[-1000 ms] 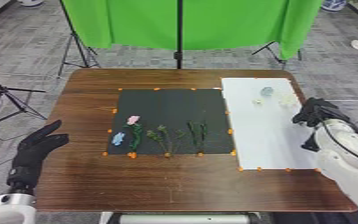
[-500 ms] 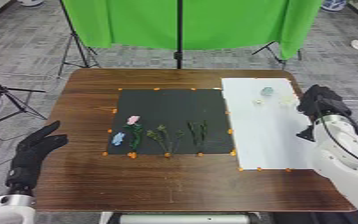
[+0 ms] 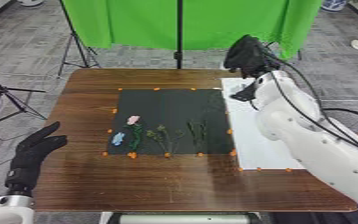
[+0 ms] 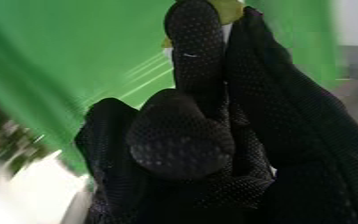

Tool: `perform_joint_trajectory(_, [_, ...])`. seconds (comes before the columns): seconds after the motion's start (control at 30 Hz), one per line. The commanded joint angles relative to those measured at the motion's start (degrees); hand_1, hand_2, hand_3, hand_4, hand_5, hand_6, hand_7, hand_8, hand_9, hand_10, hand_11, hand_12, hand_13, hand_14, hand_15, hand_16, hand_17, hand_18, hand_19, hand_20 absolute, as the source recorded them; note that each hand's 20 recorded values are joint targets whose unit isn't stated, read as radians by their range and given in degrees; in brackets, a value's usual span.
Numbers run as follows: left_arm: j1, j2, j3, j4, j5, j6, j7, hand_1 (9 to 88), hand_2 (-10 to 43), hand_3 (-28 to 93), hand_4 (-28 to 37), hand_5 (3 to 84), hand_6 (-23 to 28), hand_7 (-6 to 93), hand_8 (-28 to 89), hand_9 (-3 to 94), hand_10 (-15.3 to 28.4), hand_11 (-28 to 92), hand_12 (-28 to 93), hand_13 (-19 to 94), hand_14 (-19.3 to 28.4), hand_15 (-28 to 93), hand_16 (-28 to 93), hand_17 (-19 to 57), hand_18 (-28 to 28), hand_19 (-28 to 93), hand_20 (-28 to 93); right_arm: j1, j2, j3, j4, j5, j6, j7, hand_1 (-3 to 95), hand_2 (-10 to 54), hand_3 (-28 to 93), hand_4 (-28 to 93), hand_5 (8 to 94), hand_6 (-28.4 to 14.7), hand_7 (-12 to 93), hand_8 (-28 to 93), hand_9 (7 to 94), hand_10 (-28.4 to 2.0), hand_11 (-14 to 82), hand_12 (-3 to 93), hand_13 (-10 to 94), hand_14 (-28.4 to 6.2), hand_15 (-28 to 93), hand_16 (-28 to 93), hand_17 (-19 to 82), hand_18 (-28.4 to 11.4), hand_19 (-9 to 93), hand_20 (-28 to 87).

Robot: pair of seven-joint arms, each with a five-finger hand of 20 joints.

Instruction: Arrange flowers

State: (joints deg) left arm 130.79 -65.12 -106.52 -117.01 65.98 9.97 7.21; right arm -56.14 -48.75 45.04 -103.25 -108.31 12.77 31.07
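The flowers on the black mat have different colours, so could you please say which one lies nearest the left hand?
It is the blue flower, by the left edge of the black mat; the pink flower lies farther from the left hand.

the right arm hides part of the white sheet; the wrist view's edge cuts off a yellowish thing.
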Motion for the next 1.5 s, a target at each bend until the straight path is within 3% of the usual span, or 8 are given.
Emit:
perform_joint_trajectory(0.03, [-0.15, 0.12, 0.63, 0.48, 0.34, -1.26, -0.84, 35.8, 7.7, 70, -5.2, 41.0, 3.7, 11.1, -7, 48.3, 14.4, 23, 12, 39, 18.8, 25, -1, 6.3, 15.9, 19, 17, 2.79, -14.66, -7.22, 2.59, 2.32, -5.52, -0.96, 61.3, -9.5, 58, -16, 78.7, -0.9, 25, 13, 92.4, -8.6, 10.1, 44.0, 92, -0.6, 59, 38, 62, -15.5, 93, 57])
perform_joint_trajectory(0.3, [-0.28, 0.13, 0.78, 0.67, 0.37, -1.62, -1.11, 35.6, 7.7, 70, -5.3, 40.9, 3.6, 11.0, -7, 48.2, 14.4, 23, 12, 39, 18.9, 25, -2, 6.2, 16.0, 19, 17, 3.18, -17.64, -10.89, 4.54, 3.46, -10.63, -0.27, 60.8, -9.5, 58, -16, 78.2, -0.9, 26, 13, 91.7, -8.8, 11.1, 46.1, 91, -1.2, 59, 38, 61, -15.7, 93, 57])
perform_joint_trajectory(0.6, [-0.11, 0.38, 0.56, 0.69, 0.3, -1.75, -1.29, 35.1, 7.9, 70, -5.3, 40.8, 3.6, 10.8, -7, 48.1, 14.4, 23, 12, 39, 18.8, 24, -1, 6.2, 16.0, 19, 17, 4.57, -17.17, -15.64, 5.49, -7.57, -17.24, -3.11, 59.1, -9.5, 59, -16, 77.6, -0.9, 26, 13, 90.7, -8.5, 12.5, 47.7, 89, -1.9, 60, 38, 59, -16.0, 93, 57])
perform_joint_trajectory(0.97, [-1.52, 0.96, 1.23, 1.34, 0.39, -3.01, -2.12, 34.9, 8.1, 70, -5.3, 40.7, 3.5, 10.8, -7, 47.9, 14.4, 23, 12, 39, 18.9, 24, -1, 6.1, 16.1, 19, 17, 5.56, -18.79, -18.57, 5.48, -9.17, -18.5, -3.41, 58.3, -9.5, 59, -16, 76.6, -0.3, 28, 12, 90.1, -8.3, 14.2, 47.0, 89, -2.0, 61, 38, 59, -16.0, 93, 56])
perform_joint_trajectory(1.5, [-1.48, 0.85, 1.01, 1.36, 0.36, -3.61, -2.17, 34.6, 7.9, 70, -5.1, 40.6, 3.4, 10.7, -7, 47.7, 14.4, 23, 12, 39, 18.9, 24, -1, 5.8, 16.2, 19, 17, 5.11, -19.52, -20.8, 8.27, -9.57, -21.3, -3.24, 54.4, -9.5, 59, -15, 75.9, -0.2, 27, 11, 87.4, -9.0, 22.1, 41.6, 88, -2.5, 61, 37, 58, -16.1, 93, 56])
